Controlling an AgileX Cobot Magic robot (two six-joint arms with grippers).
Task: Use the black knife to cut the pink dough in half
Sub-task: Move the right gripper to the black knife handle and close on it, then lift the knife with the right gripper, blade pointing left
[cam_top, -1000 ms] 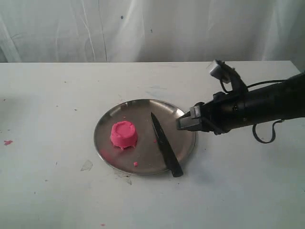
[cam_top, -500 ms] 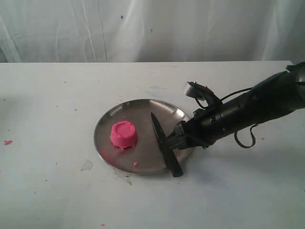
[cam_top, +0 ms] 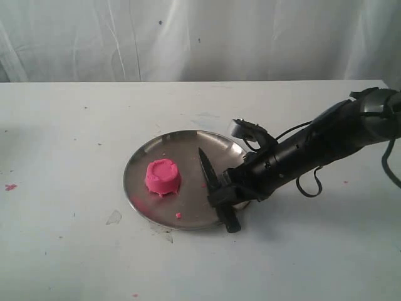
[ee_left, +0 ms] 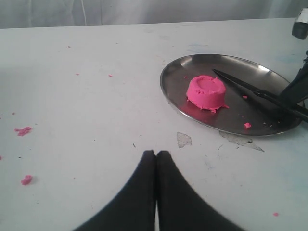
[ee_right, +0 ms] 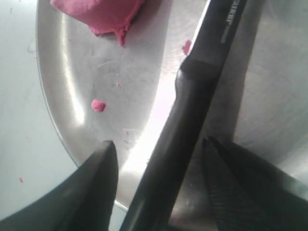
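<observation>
My right end effector (ee_right: 156, 154) is low over the near edge of the plate (cam_top: 182, 141), with its two fingers (ee_right: 98, 187) spread apart on either side of the knife (cam_top: 216, 188) handle. The fingers bracket the handle but have not closed on it; a gap shows on each side in the right wrist view. I judge this stance deliberate: straddling the handle just behind the blade gives a firm hold near the balance point.

The knife lies flat across the right part of the plate, its tip pointing toward the far rim and its handle end overhanging the near rim onto the desk (cam_top: 69, 263). That overhang leaves room for a finger to pass below.

The dough (cam_top: 163, 176) sits uncut on the left part of the plate, a squat lump with a dented top, apart from the blade. Small pink crumbs lie on the plate and desk.

My left end effector (ee_left: 156, 161) hovers over bare desk, well clear of the plate, its fingers pressed together and holding nothing.

The cut has not started; next comes closing on the handle.
</observation>
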